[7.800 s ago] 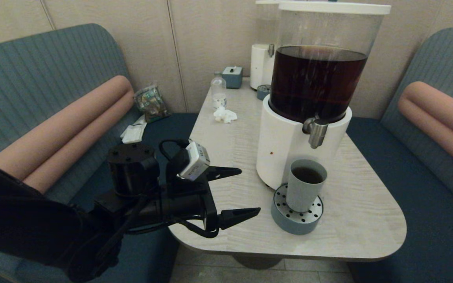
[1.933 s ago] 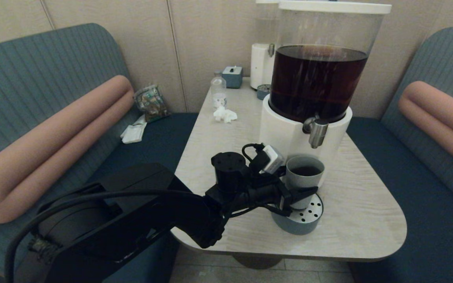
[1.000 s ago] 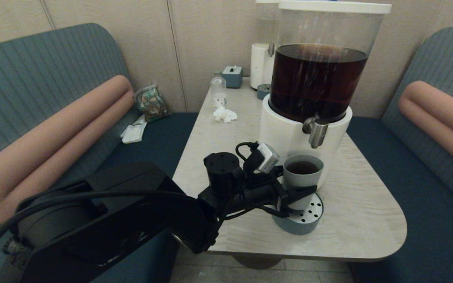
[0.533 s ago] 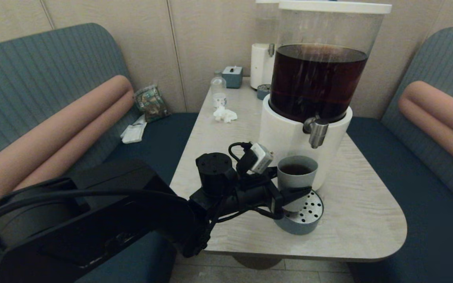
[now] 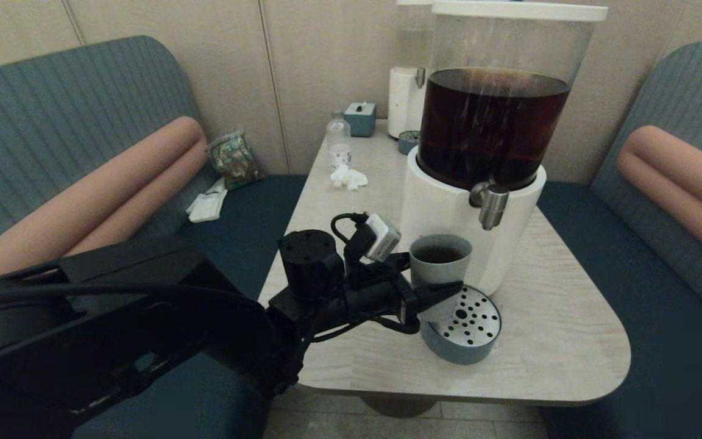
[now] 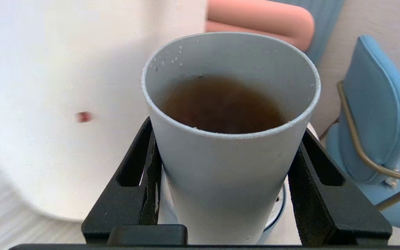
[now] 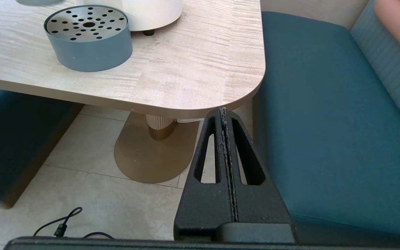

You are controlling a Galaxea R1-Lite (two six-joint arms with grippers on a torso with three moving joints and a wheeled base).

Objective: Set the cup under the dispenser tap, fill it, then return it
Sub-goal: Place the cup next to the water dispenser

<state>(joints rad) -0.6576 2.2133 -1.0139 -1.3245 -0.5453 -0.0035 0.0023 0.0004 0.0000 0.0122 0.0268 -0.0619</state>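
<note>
Filled cup off the tray and in transit, spill risk high

Now the cup (image 5: 440, 266) is seen gripped by the left gripper (image 5: 433, 291), its two black fingers (image 6: 135, 180) pressed against opposite sides of the tumbler's middle. Dark liquid is shown inside, roughly half to two-thirds up the wall, with small droplets clinging under the rim. The cup is held upright, above and just beside the left edge of the round drip tray (image 5: 462, 332), in front of the white base of the dispenser (image 5: 448, 219) and to the left of the dispenser tap (image 5: 490, 204), no longer beneath it.

What could go wrong is judged as follows. A grasp midway up a tapered, smooth-walled cup leaves part of the drink above the contact line; any sudden stop or swing could set the liquid sloshing and over the rim. A tilt of the wrist would do the same. Slippage is also possible, since the taper narrows downward and the wall may be wet, so the cup could be squeezed upward out of the fingers. The dispenser base lies close by, and a sideways brush against it could knock the cup. Set-down is the last hazard: if the cup is released on the tray's raised edge rather than on the table (image 5: 546, 317), it may be toppled.

The right gripper (image 7: 225, 114) is parked low beside the table's corner, its fingers pressed together, empty
</note>
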